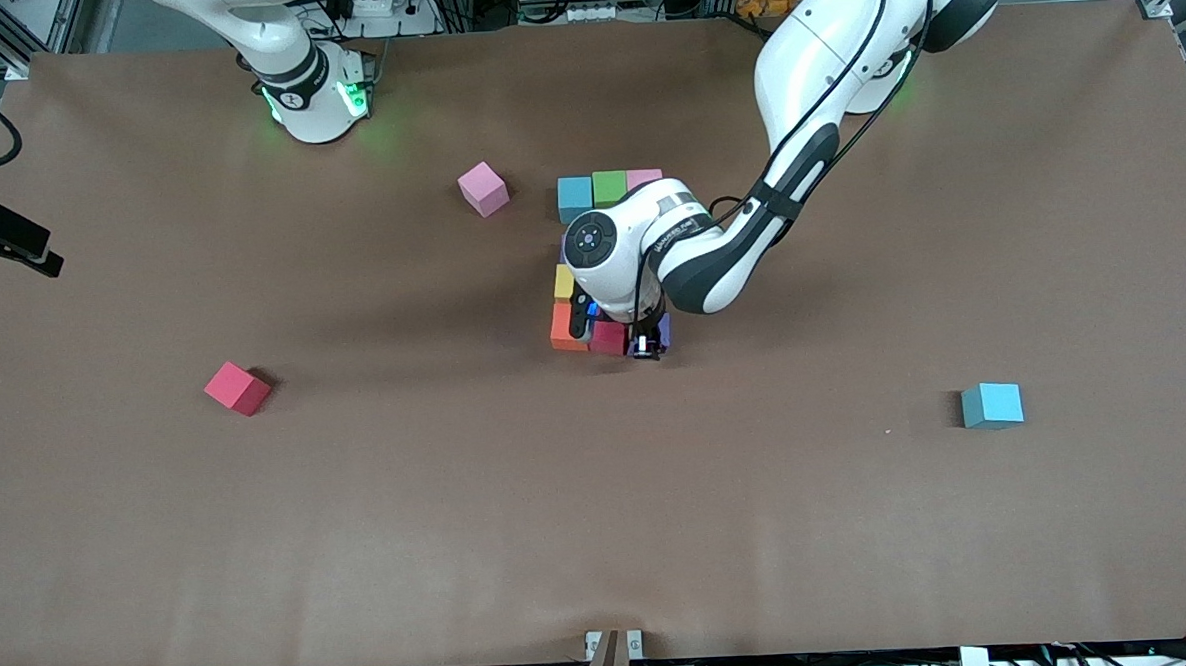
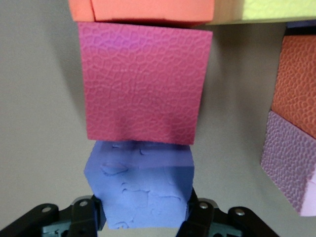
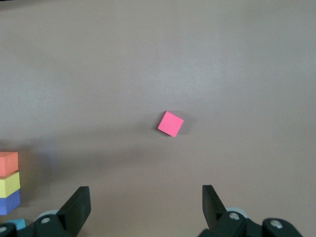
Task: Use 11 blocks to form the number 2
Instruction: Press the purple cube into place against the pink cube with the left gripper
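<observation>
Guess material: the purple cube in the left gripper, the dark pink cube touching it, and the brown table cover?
Purple cube between the left gripper fingers: likely foam, matte, with a dented, cracked skin. Dark pink cube: likely the same foam, matte, pebbled cell texture. Brown table cover: looks like paper or thin matte sheet; cannot tell which.

High front overview, close downward wrist views (shared blocks (image 1: 605,272))

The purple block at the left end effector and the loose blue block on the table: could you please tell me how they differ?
The purple block sits between the left end effector fingers, touching a dark pink block in the figure; the blue block lies alone toward the left arm's end, touching nothing. Colours differ: purple versus light blue. Both are foam cubes, apparently equal in size.
</observation>
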Controlling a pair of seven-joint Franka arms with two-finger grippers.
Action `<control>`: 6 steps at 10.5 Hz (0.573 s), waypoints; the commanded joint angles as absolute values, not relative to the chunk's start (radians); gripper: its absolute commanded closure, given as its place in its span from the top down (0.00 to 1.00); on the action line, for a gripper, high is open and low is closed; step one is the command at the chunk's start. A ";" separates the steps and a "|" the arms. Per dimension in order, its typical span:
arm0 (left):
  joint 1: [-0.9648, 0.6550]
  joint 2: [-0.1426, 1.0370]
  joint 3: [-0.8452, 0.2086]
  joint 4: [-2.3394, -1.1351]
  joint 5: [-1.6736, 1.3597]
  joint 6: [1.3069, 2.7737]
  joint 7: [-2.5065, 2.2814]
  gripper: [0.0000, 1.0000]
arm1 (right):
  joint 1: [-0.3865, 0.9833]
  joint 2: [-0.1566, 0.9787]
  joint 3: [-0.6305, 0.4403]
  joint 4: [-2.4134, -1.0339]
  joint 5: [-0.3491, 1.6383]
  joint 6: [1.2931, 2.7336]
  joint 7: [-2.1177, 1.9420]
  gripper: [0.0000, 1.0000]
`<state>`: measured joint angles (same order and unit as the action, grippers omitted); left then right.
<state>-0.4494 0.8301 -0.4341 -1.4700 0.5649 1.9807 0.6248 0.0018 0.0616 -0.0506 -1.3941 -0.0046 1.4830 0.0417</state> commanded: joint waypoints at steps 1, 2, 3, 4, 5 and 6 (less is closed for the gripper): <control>-0.454 0.839 -0.433 -1.459 0.591 1.988 0.626 0.02 | -0.008 0.067 -0.041 -1.381 -0.005 1.474 0.057 1.00; -0.456 0.839 -0.428 -1.459 0.591 1.990 0.626 0.02 | -0.008 0.067 -0.041 -1.381 -0.005 1.474 0.057 1.00; -0.456 0.839 -0.419 -1.459 0.591 1.991 0.626 0.09 | -0.008 0.067 -0.041 -1.381 -0.005 1.474 0.057 1.00; -0.456 0.839 -0.419 -1.459 0.591 1.991 0.626 0.25 | -0.008 0.067 -0.041 -1.381 -0.005 1.474 0.057 1.00; -0.451 0.839 -0.417 -1.459 0.589 1.991 0.627 0.27 | -0.008 0.067 -0.041 -1.381 -0.005 1.474 0.057 1.00; -0.454 0.839 -0.417 -1.459 0.589 1.993 0.626 0.28 | -0.008 0.067 -0.041 -1.381 -0.005 1.474 0.057 1.00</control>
<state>-0.4477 0.8309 -0.4251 -1.4688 0.5650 1.9825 0.6248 0.0018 0.0617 -0.0506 -1.3941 -0.0046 1.4830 0.0417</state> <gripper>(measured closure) 0.405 0.000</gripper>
